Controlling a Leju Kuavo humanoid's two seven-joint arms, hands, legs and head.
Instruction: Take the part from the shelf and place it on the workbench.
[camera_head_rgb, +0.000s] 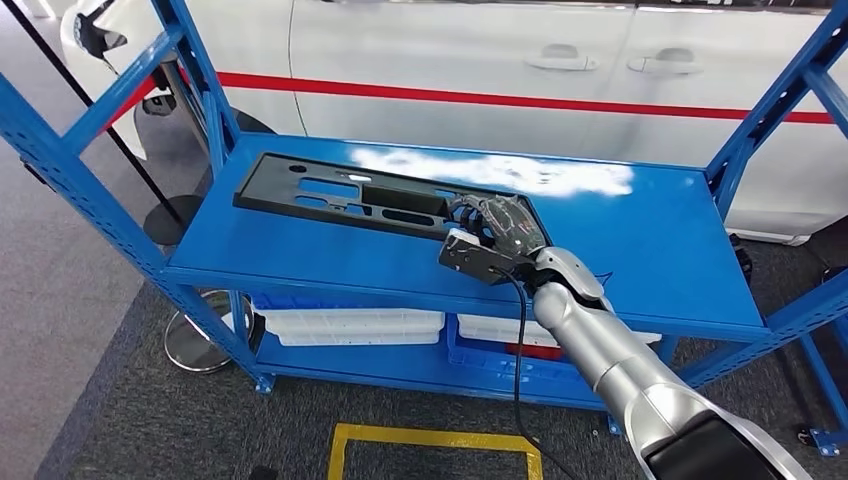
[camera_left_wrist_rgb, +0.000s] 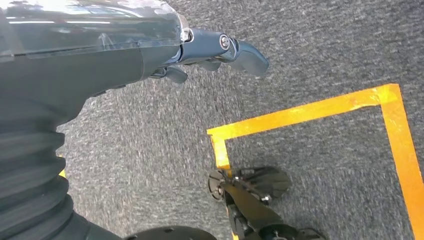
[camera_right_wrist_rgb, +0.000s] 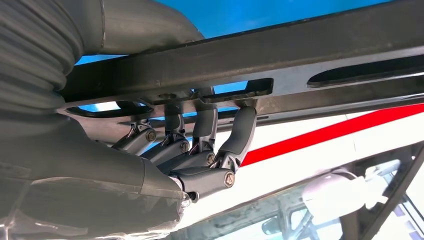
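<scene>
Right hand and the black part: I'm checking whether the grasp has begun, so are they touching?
Touching. The right wrist view shows the fingers curled up against the black part; the head view shows the right hand on its near end.

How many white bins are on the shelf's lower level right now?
2: one white bin below the shelf's left half, another toward the middle, partly hidden by the right arm. More may be hidden.

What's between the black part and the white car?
Just bare blue shelf top, seen in the head view, between the black part and the white car.
</scene>
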